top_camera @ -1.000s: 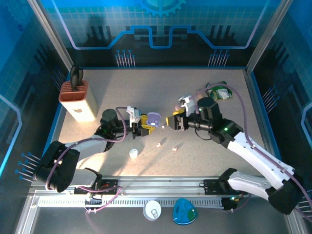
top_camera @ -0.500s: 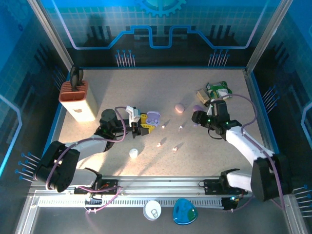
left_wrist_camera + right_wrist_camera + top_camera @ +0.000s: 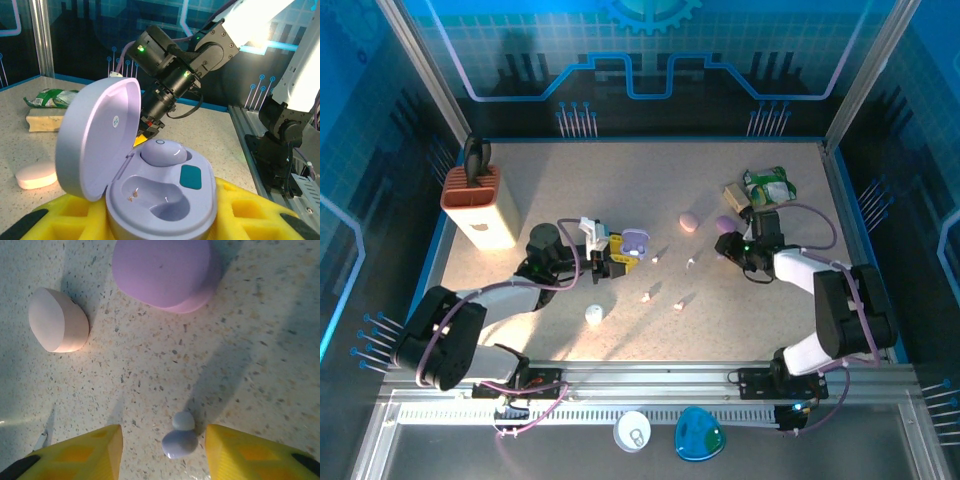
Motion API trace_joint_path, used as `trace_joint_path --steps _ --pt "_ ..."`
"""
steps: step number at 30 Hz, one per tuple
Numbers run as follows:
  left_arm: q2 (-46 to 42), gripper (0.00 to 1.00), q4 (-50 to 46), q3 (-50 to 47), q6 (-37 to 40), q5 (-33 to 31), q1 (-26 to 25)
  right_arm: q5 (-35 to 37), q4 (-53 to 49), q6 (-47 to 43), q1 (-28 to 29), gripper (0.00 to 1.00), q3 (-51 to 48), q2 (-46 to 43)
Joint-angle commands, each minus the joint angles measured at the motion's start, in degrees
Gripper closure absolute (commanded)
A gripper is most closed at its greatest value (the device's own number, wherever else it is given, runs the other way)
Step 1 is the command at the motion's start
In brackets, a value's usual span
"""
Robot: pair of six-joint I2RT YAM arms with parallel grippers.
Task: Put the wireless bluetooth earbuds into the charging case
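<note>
Left end effector gripping open lilac charging case, one earbud seated inside, right end effector open astride loose lilac earbud on counter, purple case beyond

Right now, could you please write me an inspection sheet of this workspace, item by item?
surface: speckled table, no spill seen.
job's things: open lilac case, one bud seated, one slot empty; lilac earbud on table; loose buds mid-table; closed purple case, pink case.
clutter: orange-topped block, green packet, sponge.
grippers: left gripper shut on lilac case; right gripper open around lilac earbud.
cables: purple cable looping at each wrist.
surroundings: blue panel walls.
</note>
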Motion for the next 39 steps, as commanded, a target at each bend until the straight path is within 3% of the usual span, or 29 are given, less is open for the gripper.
trace_joint_path --steps 1,7,27,34,39 --pt "0.79 0.70 2.14 0.07 0.08 0.18 0.46 -3.00 0.30 -3.59 -0.93 0.51 3.13 3.23" --pt "0.91 0.70 2.39 0.05 -0.18 0.25 0.45 -7.25 2.48 -3.62 -0.73 0.50 3.34 7.79" --pt "-0.47 0.70 1.28 0.21 0.27 0.13 0.45 -9.50 1.83 -1.26 6.21 0.49 -4.23 -2.07" --pt "-0.54 0.70 1.57 -0.02 -0.38 -1.33 1.52 -1.73 -7.61 -5.22 8.69 0.47 -2.01 -7.99" --pt "0.08 0.71 6.87 -1.36 -4.85 -3.58 4.96 15.61 -25.84 -17.75 16.47 0.46 8.36 -6.88"
